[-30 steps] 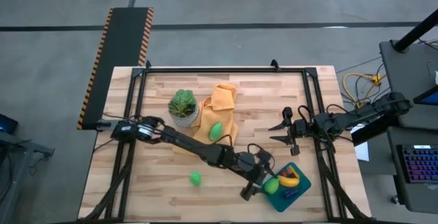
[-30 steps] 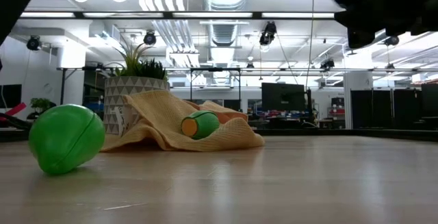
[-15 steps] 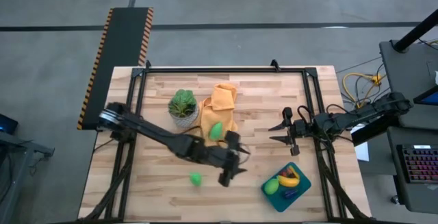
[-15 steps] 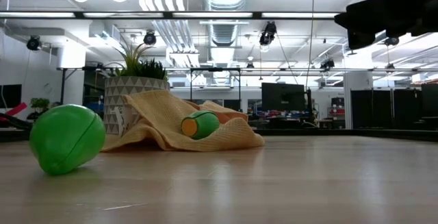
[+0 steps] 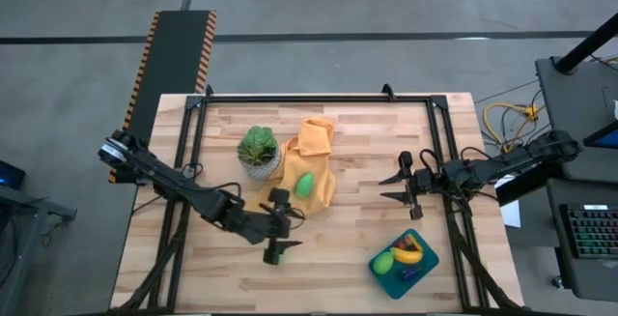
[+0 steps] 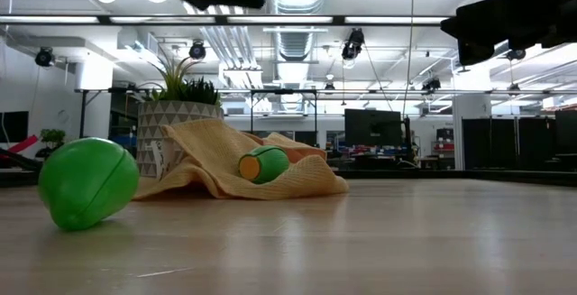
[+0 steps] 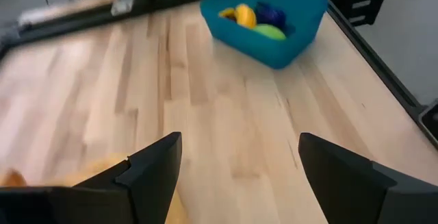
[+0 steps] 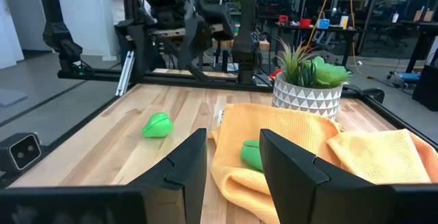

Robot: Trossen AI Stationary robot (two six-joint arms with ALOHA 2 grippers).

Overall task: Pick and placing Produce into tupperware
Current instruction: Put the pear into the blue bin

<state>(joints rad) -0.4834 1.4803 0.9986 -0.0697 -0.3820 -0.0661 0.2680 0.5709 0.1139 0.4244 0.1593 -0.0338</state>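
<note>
**Left gripper hung directly over the loose green piece**

In the high view the left gripper (image 5: 276, 249) sat above the front-middle of the counter (image 5: 367, 152), and its dark body covered the spot where a loose green piece lay bare on the wood. That piece showed plainly in the low view (image 6: 87, 182) and from the right wrist camera (image 8: 157, 125), a rounded fruit resting on its side with its long axis roughly flat to the boards. The left gripper's fingers (image 7: 154, 166) stood spread wide and held nothing. So the relation that mattered was vertical: the piece appeared to lie below the base of the front finger, not under the fingertips, though the left wrist view did not show it.

A second green piece (image 5: 304, 184) rested in the folds of the orange cloth (image 5: 314, 142), just beside the potted plant (image 5: 258, 149), between the two arms. The right gripper (image 5: 410, 186) waited over the right half of the counter, its fingers (image 8: 185, 162) part-open around no object; it was well apart from the loose piece, so the left arm was judged the nearer one for it.

The tupperware (image 5: 423, 268) sat at the front right corner, already holding a green piece, the banana (image 5: 407, 254) and a dark purple piece.
</note>
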